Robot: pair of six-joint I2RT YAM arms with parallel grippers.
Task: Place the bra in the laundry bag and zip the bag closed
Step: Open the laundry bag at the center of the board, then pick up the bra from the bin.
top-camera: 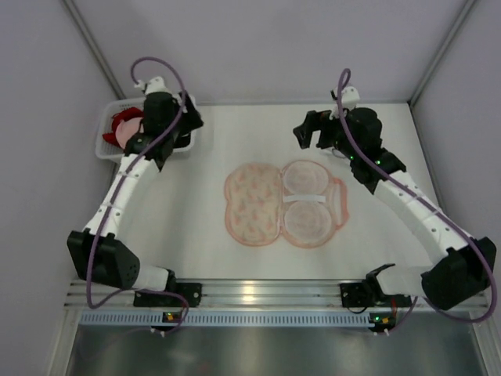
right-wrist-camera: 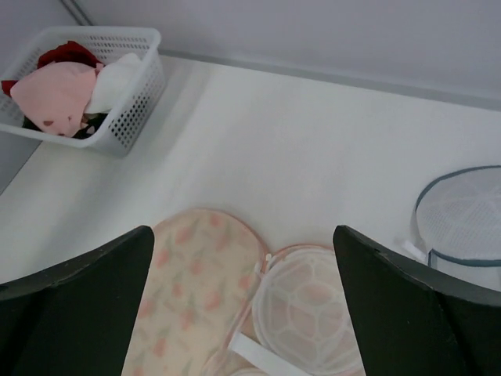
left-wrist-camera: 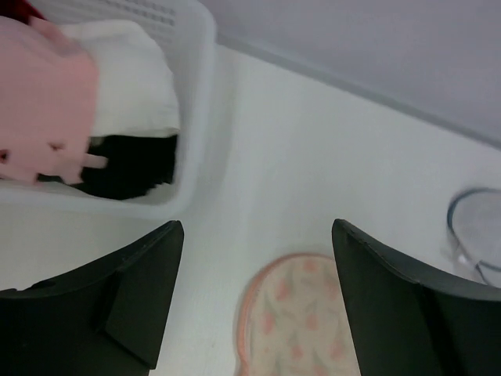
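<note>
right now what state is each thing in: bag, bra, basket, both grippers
laundry bag: unzipped, lying open flat
bra: in the basket, not yet bagged
basket: upright, full
left gripper: open, empty
right gripper: open, empty

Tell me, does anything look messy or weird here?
Nothing is spilled or broken. The laundry bag lies unzipped, spread flat in two halves in the middle of the table, and the pink bra sits heaped in the white basket with other clothes.
</note>
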